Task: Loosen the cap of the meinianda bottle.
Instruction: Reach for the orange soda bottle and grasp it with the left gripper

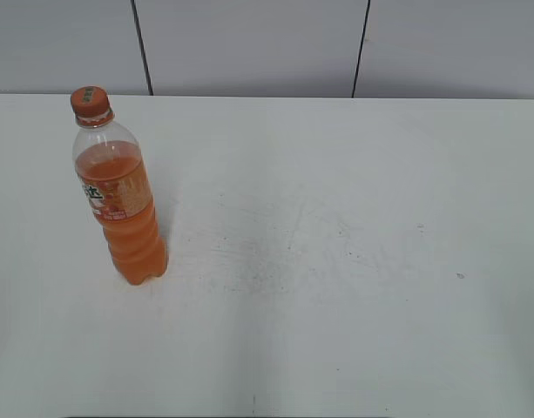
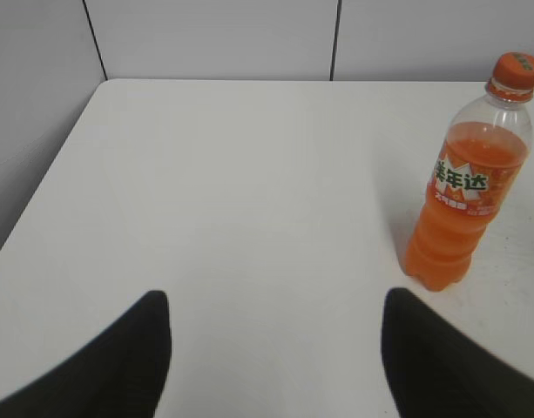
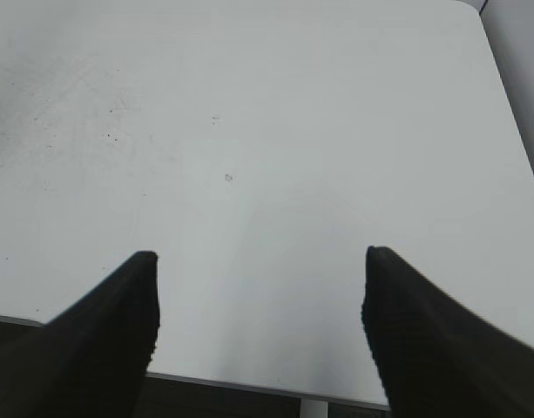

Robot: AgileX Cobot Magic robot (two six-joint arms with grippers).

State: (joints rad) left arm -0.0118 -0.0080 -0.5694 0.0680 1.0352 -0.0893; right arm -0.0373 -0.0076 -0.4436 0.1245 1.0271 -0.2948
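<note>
Upright, meinianda bottle (image 1: 120,202) stood at left of exterior frame on white table (image 1: 336,261), cap (image 1: 90,101) screwed on top. Left wrist frame showed same bottle at right edge, well beyond left gripper (image 2: 275,348), whose jaws were spread wide, holding nothing. Right gripper (image 3: 260,326) likewise spread apart over bare tabletop near table's front edge, nothing between jaws.

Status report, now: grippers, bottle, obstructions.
Left gripper and right gripper open, empty. Meinianda bottle upright, cap on, untouched. Nothing in the way.
</note>
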